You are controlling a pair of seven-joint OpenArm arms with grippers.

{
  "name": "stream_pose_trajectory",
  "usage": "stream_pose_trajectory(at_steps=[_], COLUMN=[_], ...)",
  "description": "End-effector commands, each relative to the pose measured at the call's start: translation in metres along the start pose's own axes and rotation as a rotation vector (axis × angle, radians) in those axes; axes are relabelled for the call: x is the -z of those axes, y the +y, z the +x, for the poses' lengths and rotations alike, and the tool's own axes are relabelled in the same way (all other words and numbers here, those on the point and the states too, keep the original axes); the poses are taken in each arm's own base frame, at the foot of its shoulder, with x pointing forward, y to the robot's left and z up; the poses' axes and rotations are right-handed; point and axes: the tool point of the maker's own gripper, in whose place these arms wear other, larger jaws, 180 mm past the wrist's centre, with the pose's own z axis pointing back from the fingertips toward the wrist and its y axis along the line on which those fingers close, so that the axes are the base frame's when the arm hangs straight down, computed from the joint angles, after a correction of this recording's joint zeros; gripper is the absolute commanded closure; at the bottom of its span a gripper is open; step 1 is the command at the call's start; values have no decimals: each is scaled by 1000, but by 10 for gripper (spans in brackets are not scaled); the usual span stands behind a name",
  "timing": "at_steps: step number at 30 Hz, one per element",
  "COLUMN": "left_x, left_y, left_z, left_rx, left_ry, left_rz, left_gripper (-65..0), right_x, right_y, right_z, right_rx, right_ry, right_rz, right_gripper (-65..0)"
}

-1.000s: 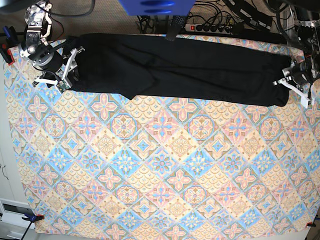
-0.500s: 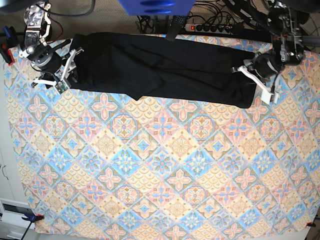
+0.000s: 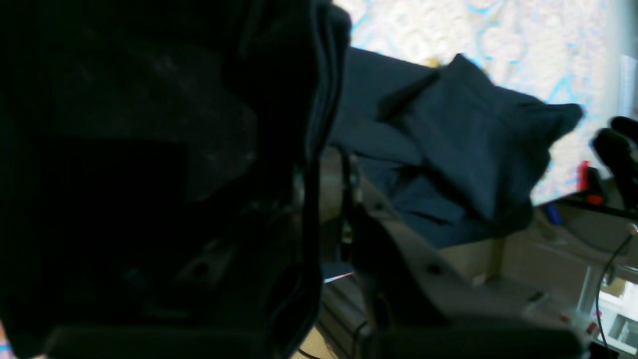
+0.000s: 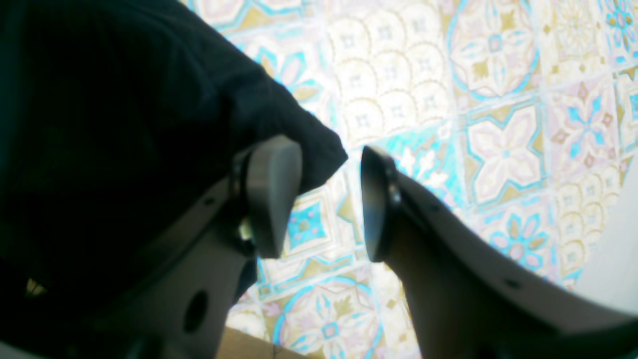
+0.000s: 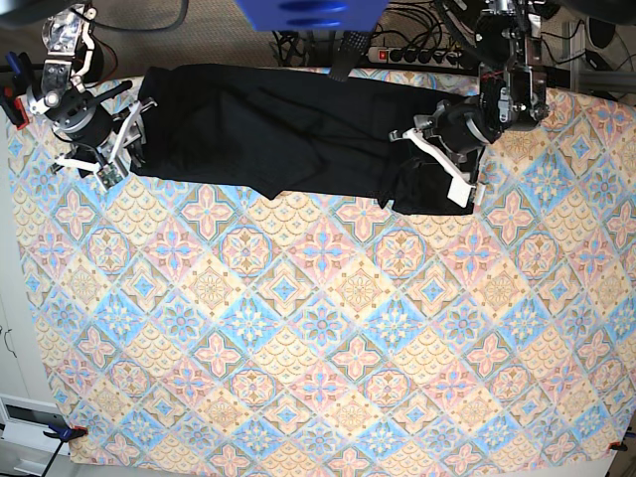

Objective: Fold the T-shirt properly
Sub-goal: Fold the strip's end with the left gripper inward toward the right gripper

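Nearest the lower frame edge in the base view, the patterned tablecloth (image 5: 318, 338) lies bare across most of the picture, its blue, pink and tan diamond tiles running edge to edge. Farther up, the T-shirt (image 5: 268, 129) stretches as a long black band along the upper part of the cloth, from the upper left toward the upper right. At its right end the fabric is doubled over itself into a thicker bunch, and there the left gripper (image 5: 445, 164) sits pinched shut on the T-shirt, white fingers angled down over the dark folds. The left wrist view confirms it: black cloth fills the left of that frame and drapes right against the jaws, with a loose flap showing blue-black farther off. At the upper left of the base view the right gripper (image 5: 117, 151) rests just beside the shirt's left end, jaws parted. In the right wrist view its two pale pads stand apart with tile pattern visible between them; the shirt's corner touches one pad, not clamped. Beyond the table, a power strip (image 5: 422, 55) and cables lie on the floor.
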Motion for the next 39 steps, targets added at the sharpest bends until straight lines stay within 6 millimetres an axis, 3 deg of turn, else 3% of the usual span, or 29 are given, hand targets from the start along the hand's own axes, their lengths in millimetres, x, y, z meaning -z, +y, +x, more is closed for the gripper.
stream_pose_trajectory(at_steps=[1, 12, 19, 22, 27, 29, 32, 37, 39], left_x=[2, 30, 38, 31, -6, -14, -28, -51, -56], left_y=[-5, -32, -29, -37, -60, -54, -24, 29, 42], left_z=[6, -24, -21, -13, 0, 2, 15, 37, 42], left_rx=[-8, -21, -26, -2, 73, 92, 83, 28, 10], left_ry=[-17, 86, 97, 71, 2, 10, 1, -65, -87], left_rz=[-23, -100, -100, -117, -189, -190, -146, -17, 14], left_gripper=[0, 0, -27, -126, -442, -523, -613, -642, -642], right_x=[-7, -17, -18, -18, -19, -19, -23, -25, -30], right_y=[-15, -38, -41, -41, -40, -39, -40, -35, -37], right_z=[8, 1, 0, 0, -3, -5, -20, -21, -26], right_rx=[-9, 18, 20, 20, 21, 20, -5, 71, 140], right_ry=[-31, -22, -21, -21, -9, 0, 74, 66, 74], right_rz=[-38, -107, -114, -114, -111, -110, -101, -51, -39], right_gripper=[-236, -236, -236, -236, -241, -241, -241, -241, -247])
